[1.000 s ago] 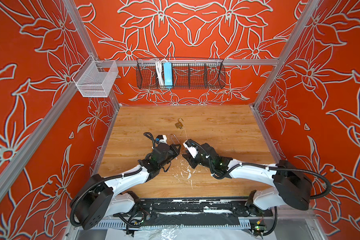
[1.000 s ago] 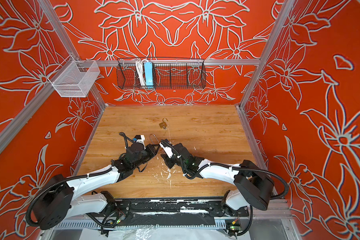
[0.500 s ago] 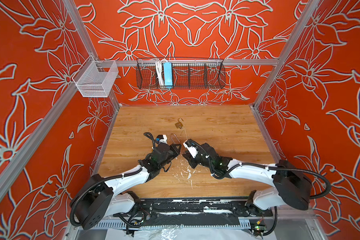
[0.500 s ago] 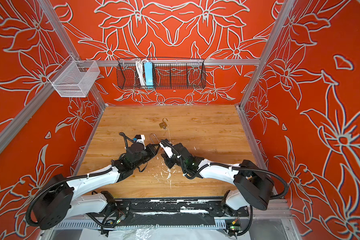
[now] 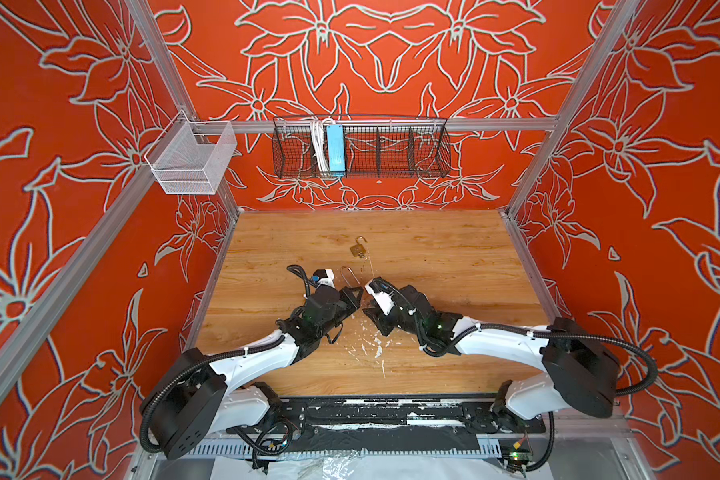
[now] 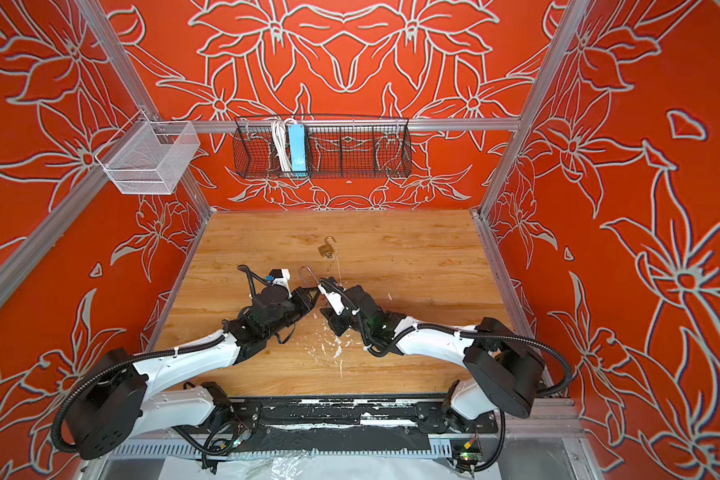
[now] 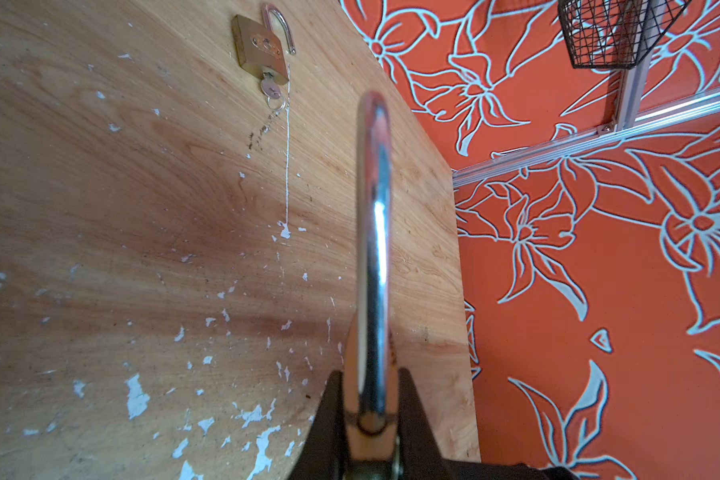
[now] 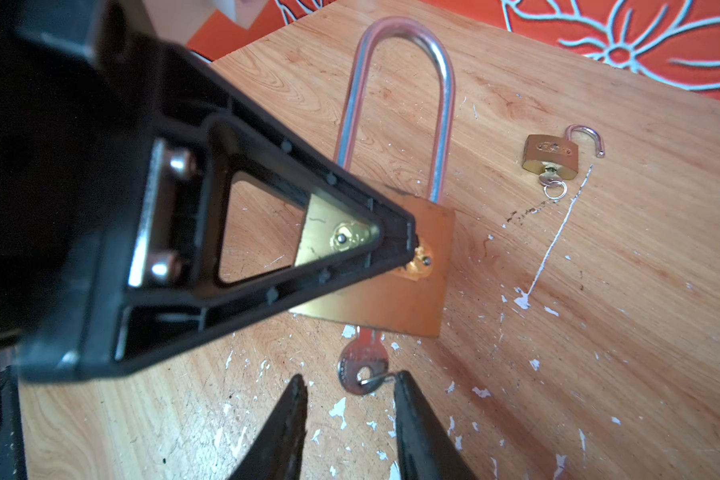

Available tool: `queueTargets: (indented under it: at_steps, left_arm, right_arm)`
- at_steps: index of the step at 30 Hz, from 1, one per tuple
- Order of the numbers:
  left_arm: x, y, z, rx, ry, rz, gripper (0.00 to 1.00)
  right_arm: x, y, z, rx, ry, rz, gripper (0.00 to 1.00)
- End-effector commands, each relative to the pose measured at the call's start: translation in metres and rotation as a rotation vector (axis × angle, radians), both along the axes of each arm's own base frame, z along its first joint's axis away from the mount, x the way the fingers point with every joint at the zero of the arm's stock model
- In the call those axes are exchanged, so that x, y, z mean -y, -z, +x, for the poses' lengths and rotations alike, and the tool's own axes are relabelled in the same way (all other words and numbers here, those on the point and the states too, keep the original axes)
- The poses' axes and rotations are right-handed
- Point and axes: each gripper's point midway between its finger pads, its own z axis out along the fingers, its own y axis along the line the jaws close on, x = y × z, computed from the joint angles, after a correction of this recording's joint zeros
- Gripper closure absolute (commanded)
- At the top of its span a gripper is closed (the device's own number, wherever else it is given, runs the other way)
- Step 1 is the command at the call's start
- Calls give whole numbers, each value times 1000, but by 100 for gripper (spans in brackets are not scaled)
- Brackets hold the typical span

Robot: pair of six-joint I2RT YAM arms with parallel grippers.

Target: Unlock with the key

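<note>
The right gripper (image 8: 350,384) has just parted its jaws to a narrow gap at the key (image 8: 359,362), leaving it seated in the padlock (image 8: 395,291) that the left gripper (image 7: 371,415) clamps over mid-table (image 8: 599,340), shackle seemingly still latched, so turning probably needs a re-grip

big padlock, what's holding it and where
Left end effector grips the big padlock by its brass body, shackle free; right end effector stands open at the key, holding nothing.
</note>
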Motion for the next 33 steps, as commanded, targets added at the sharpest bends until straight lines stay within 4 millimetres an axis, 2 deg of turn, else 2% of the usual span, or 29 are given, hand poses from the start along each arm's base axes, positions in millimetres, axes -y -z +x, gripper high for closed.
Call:
queueTargets:
  at_steps: [1, 8, 21, 28, 33]
  left_arm:
    - [7, -27, 6, 83, -1, -70, 100]
    - [11, -25, 5, 78, 9, -70, 100]
    - [12, -24, 4, 77, 9, -70, 100]
    - [12, -23, 5, 74, 8, -74, 100]
    - [13, -24, 5, 75, 10, -75, 100]
  right_arm:
    - [-4, -8, 3, 8, 12, 4, 60]
    - [-6, -6, 3, 3, 11, 3, 60]
    - [-6, -4, 3, -1, 6, -8, 69]
    - [-7, -1, 5, -10, 11, -26, 69]
    - [-8, -1, 5, -10, 8, -24, 76]
